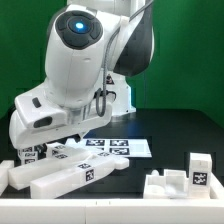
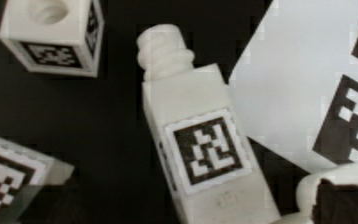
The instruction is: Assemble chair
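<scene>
The jaws of the gripper (image 1: 38, 148) stand wide apart and hold nothing. In the exterior view the gripper hangs low over a black table (image 1: 180, 140), at the exterior view's left, just above a cluster of white chair parts carrying square black-and-white tags. A long bar (image 1: 72, 176) lies in front of the gripper. The marker board (image 1: 118, 147) lies flat just behind that bar. A tagged block (image 1: 200, 168) sits well apart, at the exterior view's right. The wrist view looks down on a leg (image 2: 197, 140) with a ridged peg end, lying flat on the table, tag facing up, below the jaws and untouched. A small cube with a round hole (image 2: 55, 35) stands near the peg end, not touching it.
</scene>
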Robot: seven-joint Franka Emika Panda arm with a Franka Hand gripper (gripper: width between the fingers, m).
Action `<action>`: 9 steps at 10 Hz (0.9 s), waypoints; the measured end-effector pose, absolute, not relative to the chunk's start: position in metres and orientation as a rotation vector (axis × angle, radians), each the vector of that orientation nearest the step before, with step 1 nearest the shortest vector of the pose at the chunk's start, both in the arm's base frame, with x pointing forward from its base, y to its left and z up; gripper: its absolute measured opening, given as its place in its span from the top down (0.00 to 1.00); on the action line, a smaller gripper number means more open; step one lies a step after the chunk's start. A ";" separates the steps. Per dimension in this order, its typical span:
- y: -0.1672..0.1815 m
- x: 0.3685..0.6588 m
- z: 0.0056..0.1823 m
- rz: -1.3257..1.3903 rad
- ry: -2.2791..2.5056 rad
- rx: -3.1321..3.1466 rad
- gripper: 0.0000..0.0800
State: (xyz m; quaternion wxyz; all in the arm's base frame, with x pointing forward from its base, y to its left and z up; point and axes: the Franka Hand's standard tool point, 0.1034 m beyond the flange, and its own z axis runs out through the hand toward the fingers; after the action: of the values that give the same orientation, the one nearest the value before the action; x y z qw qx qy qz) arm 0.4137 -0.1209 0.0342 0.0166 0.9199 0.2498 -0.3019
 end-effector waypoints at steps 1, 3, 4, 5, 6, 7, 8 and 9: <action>-0.118 0.412 0.032 -0.930 0.756 2.862 0.19; -0.091 0.381 0.023 -0.951 0.728 2.873 0.19; -0.095 0.387 0.023 -0.938 0.717 2.875 0.19; -0.094 0.386 0.021 -0.925 0.728 2.875 0.19; -0.091 0.384 0.017 -0.869 0.759 2.881 0.19; -0.094 0.379 0.016 -0.868 0.837 2.878 0.19; -0.098 0.377 0.015 -0.878 0.890 2.873 0.19; -0.098 0.373 0.013 -0.883 0.950 2.862 0.19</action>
State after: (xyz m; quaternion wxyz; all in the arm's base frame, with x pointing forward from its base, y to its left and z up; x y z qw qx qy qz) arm 0.3729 -0.0982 0.0126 -0.0004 0.9109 0.3023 -0.2810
